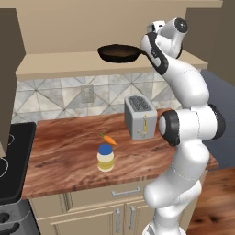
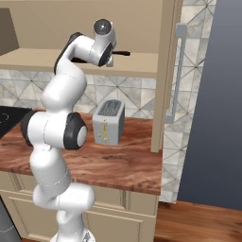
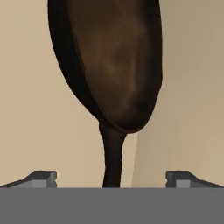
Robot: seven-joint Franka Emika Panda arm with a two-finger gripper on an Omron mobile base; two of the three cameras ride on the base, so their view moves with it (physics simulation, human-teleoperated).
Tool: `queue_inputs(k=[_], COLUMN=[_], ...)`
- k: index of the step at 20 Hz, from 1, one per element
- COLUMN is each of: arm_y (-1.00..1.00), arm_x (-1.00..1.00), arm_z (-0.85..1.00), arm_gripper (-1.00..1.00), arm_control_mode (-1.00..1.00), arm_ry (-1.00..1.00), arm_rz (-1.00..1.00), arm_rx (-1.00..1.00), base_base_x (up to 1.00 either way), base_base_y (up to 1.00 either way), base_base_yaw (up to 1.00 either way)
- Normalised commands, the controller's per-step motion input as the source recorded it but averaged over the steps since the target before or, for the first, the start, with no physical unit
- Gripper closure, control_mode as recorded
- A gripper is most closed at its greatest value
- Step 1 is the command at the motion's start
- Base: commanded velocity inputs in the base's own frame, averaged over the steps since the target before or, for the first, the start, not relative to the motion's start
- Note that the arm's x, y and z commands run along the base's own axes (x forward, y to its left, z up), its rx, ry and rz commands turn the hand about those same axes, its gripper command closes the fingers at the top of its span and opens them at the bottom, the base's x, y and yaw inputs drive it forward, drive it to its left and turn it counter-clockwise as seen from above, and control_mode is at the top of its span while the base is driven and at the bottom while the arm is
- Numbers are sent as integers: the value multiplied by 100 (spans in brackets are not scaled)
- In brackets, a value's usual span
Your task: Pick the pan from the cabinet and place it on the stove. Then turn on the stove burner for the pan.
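The gripper (image 3: 111, 179) is standing fully spread, fingertips (image 3: 41, 178) at 9 and 3 o'clock flanking the pan (image 3: 113, 61) handle; pan is resting inside the cabinet (image 1: 69, 41).

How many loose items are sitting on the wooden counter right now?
3: a toaster near the wall, a carrot ahead of it, and a yellow jar with a blue lid beside the carrot. The arm may hide more.

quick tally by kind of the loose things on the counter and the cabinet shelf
pan: 1, on the cabinet shelf
toaster: 1, on the counter
carrot: 1, on the counter
jar with blue lid: 1, on the counter
total: 4
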Motion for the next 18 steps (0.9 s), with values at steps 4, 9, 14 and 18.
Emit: queue_inputs(k=[4,9,14,18], arm_y=[-3,0,0,0], arm_x=[34,38,41,40], arm_z=[-6,-16,-23,-25], arm_gripper=[-100,-100,-100,-100], arm_control_mode=[-100,-100,-100,-100], arm_ry=[-6,-4,0,0], arm_rz=[0,0,0,0], arm_rx=[0,0,0,0], base_base_x=[0,0,0,0], base_base_y=[0,0,0,0], base_base_yaw=[0,0,0,0])
